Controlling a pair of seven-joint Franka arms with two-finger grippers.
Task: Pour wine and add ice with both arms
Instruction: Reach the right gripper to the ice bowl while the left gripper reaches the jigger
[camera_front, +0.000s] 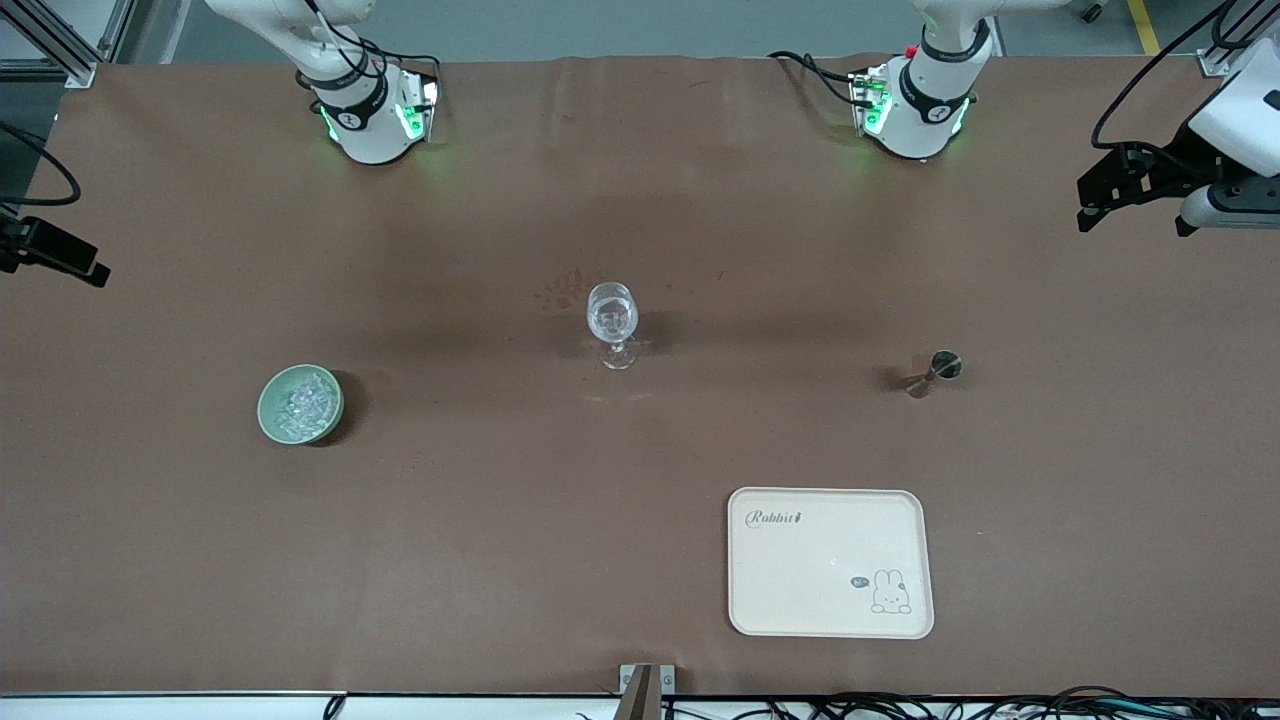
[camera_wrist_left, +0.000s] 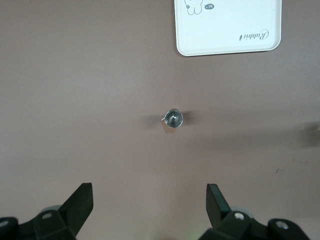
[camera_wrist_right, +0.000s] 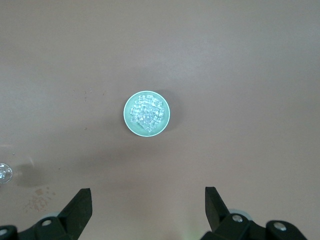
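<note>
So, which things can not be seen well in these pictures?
- Wine: no bottle shows in any view; whether the metal jigger holds liquid is too small to tell in the front view.
- Wine glass: cut off by the picture's edge in the right wrist view.
- Ice in the green bowl: pieces too small to count.
- Left gripper, right gripper: open, partly cut off by the wrist views' edge.

The left gripper (camera_wrist_left: 149, 202) hangs with its black fingers (camera_wrist_left: 80, 200) spread wide above brown table covering (camera_wrist_left: 75, 90). A small steel measuring cup (camera_wrist_left: 173, 118) stands upright, well apart from a cream rectangular tray (camera_wrist_left: 227, 40).
</note>
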